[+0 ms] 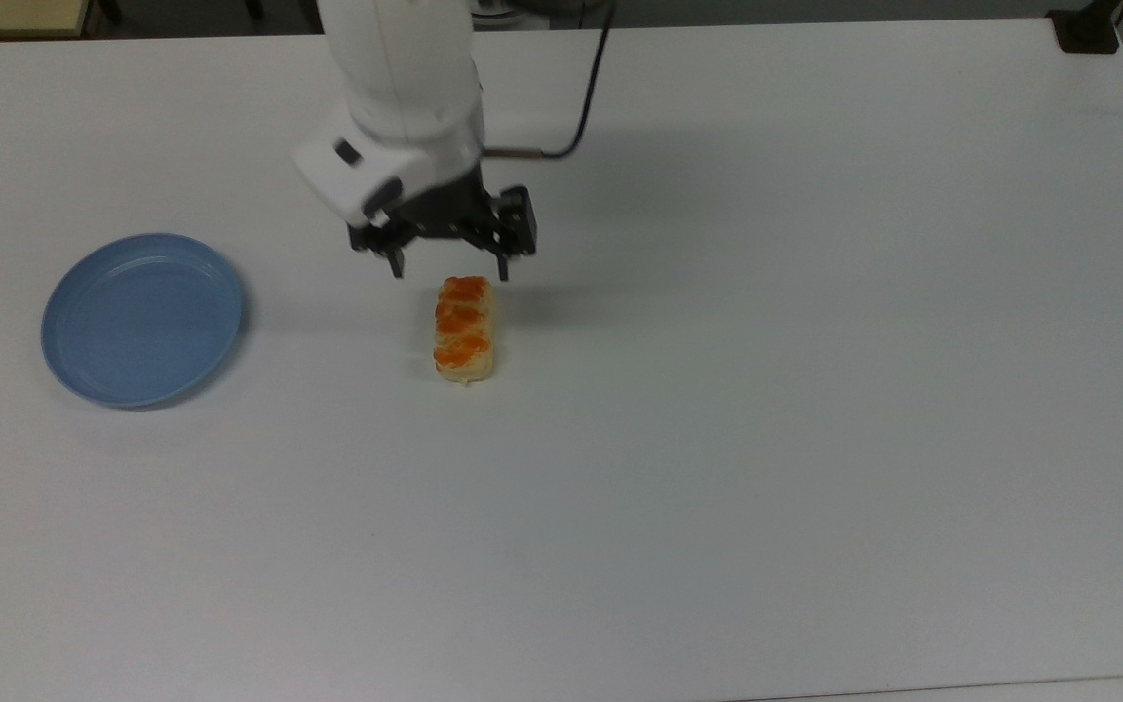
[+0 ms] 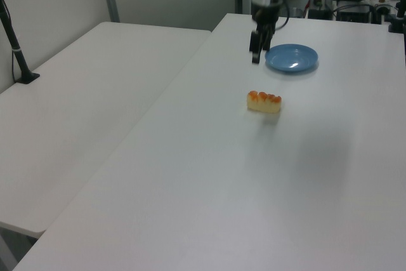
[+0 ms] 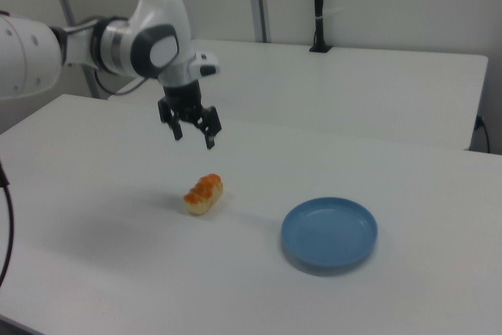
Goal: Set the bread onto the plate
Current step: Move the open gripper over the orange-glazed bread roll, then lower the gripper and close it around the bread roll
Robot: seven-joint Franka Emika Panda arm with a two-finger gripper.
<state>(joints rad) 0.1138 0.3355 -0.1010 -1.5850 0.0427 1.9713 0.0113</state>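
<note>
Two dark fingers (image 1: 396, 261) spread wide on the gripper (image 1: 447, 268), holding nothing, hanging in the air above the white table (image 1: 766, 390). In the right view, well clear of the tabletop, above the bread (image 3: 204, 194); in the top view, fingertips just past the loaf's far end. Bread (image 1: 464, 328) lying flat on the smooth matte surface: small, oblong, pale yellow sides, glossy orange-brown braided bumps on top. Well apart, toward the top view's left, the plate (image 1: 142, 319): round, shallow, light blue, smooth plastic with a raised rim, bare inside. White glossy arm (image 1: 396, 88) with a black cable (image 1: 586, 107) looping behind. In the left view, gripper (image 2: 255, 49) beside the plate's (image 2: 292, 58) left edge, bread (image 2: 264, 101) nearer the camera.
</note>
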